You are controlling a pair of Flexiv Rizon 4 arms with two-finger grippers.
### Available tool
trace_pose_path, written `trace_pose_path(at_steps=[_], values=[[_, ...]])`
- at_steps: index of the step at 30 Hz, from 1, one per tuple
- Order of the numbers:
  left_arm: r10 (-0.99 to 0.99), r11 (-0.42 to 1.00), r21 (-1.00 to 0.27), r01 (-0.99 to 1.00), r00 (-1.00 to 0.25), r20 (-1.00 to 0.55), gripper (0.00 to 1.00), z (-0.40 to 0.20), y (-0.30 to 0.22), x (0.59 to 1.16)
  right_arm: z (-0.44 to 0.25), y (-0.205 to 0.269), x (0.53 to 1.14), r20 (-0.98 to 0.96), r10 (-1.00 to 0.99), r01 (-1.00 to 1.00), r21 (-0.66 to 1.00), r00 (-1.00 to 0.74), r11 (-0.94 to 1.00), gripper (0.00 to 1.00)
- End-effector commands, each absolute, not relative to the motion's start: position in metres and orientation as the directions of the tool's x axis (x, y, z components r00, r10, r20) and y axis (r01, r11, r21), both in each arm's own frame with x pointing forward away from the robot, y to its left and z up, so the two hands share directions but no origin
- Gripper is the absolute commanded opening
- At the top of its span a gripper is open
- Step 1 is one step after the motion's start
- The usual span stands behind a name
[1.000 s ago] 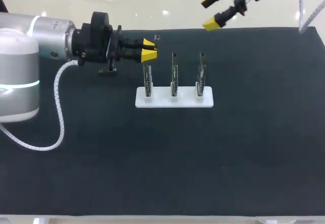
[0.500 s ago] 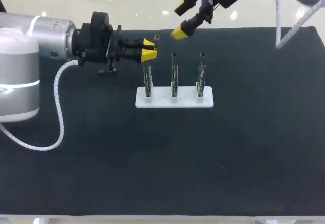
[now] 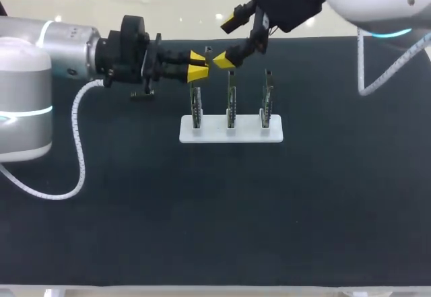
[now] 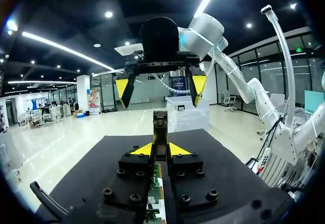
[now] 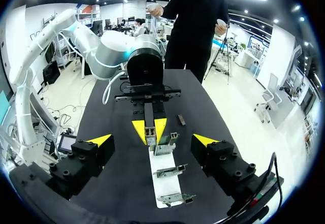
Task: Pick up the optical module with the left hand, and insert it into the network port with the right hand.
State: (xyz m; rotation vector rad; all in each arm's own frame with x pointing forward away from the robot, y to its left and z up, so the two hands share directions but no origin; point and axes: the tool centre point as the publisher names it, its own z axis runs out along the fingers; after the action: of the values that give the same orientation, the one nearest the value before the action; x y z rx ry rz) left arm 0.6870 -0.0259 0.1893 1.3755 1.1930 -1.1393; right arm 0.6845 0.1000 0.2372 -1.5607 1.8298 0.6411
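Left pincer [image 3: 197, 66]: closed on optical module [image 4: 160, 128], gripped between yellow tips, free end projecting ahead of fingers. Right pincer [image 3: 225, 40]: spread wide, nothing held; set facing left pincer, module seen ahead of it, in line with gap between its fingers, untouched. White stand [image 3: 231, 134] with three upright network cards [image 3: 231, 98] placed below both pincers on table [image 3: 323, 196]. Small dark part [image 3: 143, 95] laid on table beneath left pincer's wrist.

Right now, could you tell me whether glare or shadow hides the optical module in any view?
Head view: no glare on the black table, but the optical module is small and dark at the left gripper. Left wrist view: dark against a bright background. Right wrist view: evenly lit, unshadowed.
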Motion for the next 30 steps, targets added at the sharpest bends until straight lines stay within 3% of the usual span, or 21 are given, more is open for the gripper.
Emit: trace_pose_path(at_steps=[1, 12, 14, 17, 19, 20, 24, 30], values=[[0.103, -0.066, 0.085, 0.994, 0.091, -0.991, 0.00, 0.188, -0.026, 0.686, 0.233, 0.109, 0.686, -0.738, -0.669, -0.982, -0.047, -0.088, 0.181, 1.00], [0.103, -0.066, 0.085, 0.994, 0.091, -0.991, 0.00, 0.188, -0.026, 0.686, 0.227, 0.121, 0.692, -0.745, -0.662, -0.982, -0.056, -0.079, 0.180, 1.00], [0.103, -0.066, 0.085, 0.994, 0.091, -0.991, 0.00, 0.188, -0.026, 0.686, 0.226, 0.122, 0.692, -0.746, -0.661, -0.982, -0.056, -0.078, 0.179, 0.91], [0.103, -0.066, 0.085, 0.994, 0.091, -0.991, 0.00, 0.188, -0.026, 0.686, 0.225, 0.123, 0.693, -0.747, -0.661, -0.982, -0.057, -0.077, 0.179, 0.69], [0.103, -0.066, 0.085, 0.994, 0.091, -0.991, 0.00, 0.188, -0.026, 0.686, 0.224, 0.124, 0.693, -0.749, -0.658, -0.983, -0.052, -0.079, 0.177, 0.66], [0.103, -0.066, 0.085, 0.994, 0.091, -0.991, 0.00, 0.188, -0.026, 0.686, 0.224, 0.124, 0.693, -0.750, -0.657, -0.983, -0.051, -0.079, 0.177, 0.57], [0.103, -0.066, 0.085, 0.994, 0.091, -0.991, 0.00, 0.188, -0.026, 0.686, 0.225, 0.127, 0.692, -0.751, -0.655, -0.984, -0.043, -0.084, 0.176, 0.47], [0.103, -0.066, 0.085, 0.994, 0.091, -0.991, 0.00, 0.188, -0.026, 0.686, 0.227, 0.130, 0.693, -0.749, -0.657, -0.984, -0.035, -0.090, 0.175, 0.49]])
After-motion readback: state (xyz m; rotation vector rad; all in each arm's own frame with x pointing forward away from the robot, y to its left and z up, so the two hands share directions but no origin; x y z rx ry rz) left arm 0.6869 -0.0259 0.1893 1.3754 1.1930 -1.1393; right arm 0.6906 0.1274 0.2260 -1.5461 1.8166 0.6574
